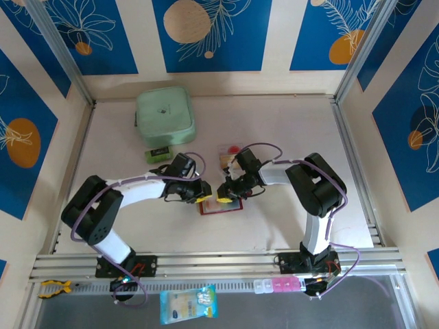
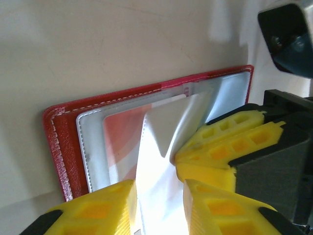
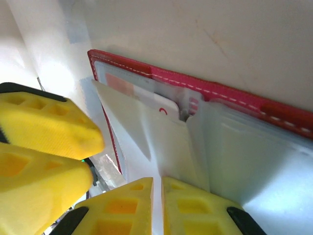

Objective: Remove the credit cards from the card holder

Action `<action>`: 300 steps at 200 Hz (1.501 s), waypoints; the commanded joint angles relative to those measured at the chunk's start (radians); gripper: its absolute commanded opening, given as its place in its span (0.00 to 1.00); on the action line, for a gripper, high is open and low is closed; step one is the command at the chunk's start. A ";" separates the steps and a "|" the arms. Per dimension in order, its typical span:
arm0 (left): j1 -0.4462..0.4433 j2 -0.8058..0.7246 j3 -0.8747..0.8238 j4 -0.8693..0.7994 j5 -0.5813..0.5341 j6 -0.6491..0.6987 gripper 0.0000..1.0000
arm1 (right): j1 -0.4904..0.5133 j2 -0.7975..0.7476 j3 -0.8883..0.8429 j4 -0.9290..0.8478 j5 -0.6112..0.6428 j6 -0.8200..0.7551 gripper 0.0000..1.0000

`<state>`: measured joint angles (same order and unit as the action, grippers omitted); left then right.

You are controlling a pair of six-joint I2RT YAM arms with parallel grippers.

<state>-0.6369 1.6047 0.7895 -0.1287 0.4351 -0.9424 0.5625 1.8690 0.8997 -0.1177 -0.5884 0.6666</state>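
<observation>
The dark-red card holder (image 1: 221, 205) lies open on the table between both grippers. Its red cover (image 2: 54, 142) frames pale clear sleeves. A whitish card with a red mark (image 3: 162, 105) sits tucked in one sleeve. A clear sleeve leaf (image 2: 166, 127) stands lifted. My right gripper (image 3: 157, 205) is shut on the lower edge of that leaf. My left gripper (image 2: 160, 208) stands open, its yellow fingers on either side of the same leaf. Both grippers meet over the holder, left (image 1: 204, 198) and right (image 1: 225, 195). A tan-gold card (image 1: 228, 160) lies on the table just behind them.
A mint-green square zip case (image 1: 164, 116) stands at the back left, with a small green-and-black block (image 1: 158, 154) in front of it. The table's side walls and metal rails (image 1: 353, 157) bound the work area. A light-blue packet (image 1: 188, 303) lies below the near rail.
</observation>
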 commanded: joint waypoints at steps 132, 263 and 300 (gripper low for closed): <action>-0.022 0.027 -0.023 0.077 0.041 -0.056 0.22 | -0.026 -0.038 -0.062 0.044 -0.044 0.055 0.14; -0.052 0.031 0.100 0.048 0.105 -0.058 0.28 | -0.092 -0.260 0.004 -0.202 0.087 -0.001 0.15; -0.071 0.062 0.160 0.026 0.116 -0.048 0.30 | -0.115 -0.299 -0.002 -0.239 0.100 -0.015 0.15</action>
<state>-0.6903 1.6344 0.8993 -0.0708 0.5201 -0.9970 0.4603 1.6135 0.8860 -0.2909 -0.4961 0.6796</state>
